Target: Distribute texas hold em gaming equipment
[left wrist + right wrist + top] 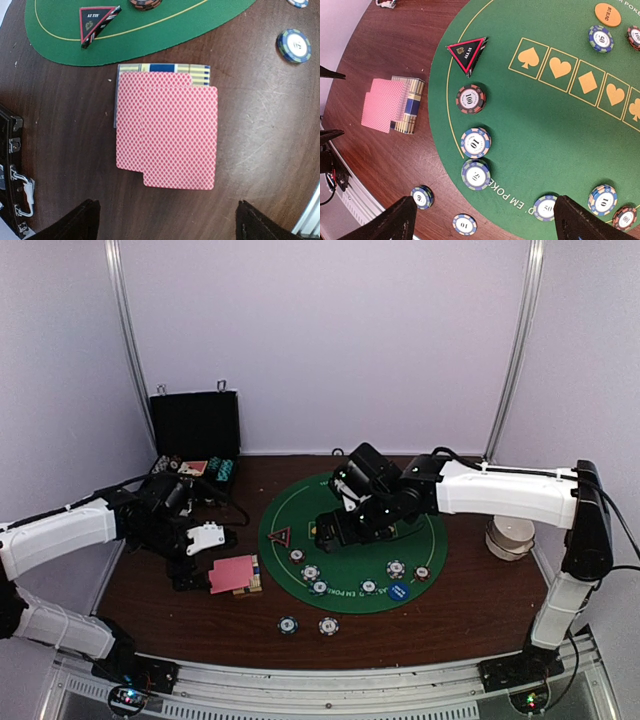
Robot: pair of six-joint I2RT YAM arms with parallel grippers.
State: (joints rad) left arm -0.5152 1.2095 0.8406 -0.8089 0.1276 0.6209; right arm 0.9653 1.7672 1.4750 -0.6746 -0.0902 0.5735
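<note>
Pink-backed playing cards [232, 573] [167, 131] [384, 103] lie stacked on a yellow-blue card box [170, 69], left of the green mat [350, 560]. My left gripper [190, 565] [167, 210] stands open just short of the cards, with nothing in it. Above the mat's middle, my right gripper [335, 530] [484, 205] is open and empty. Several striped chips [475, 142] ring the mat's near edge. The red-black triangular marker [279, 536] [466, 50], a blue disc [399, 591] and an orange disc [607, 14] also lie on the mat. Two chips [288, 624] [329, 625] sit on the bare wood.
An open black hinged case [195, 435] stands at the back left, its latch edge [12, 165] close to my left gripper. A white roll [510, 537] sits to the right of the mat.
</note>
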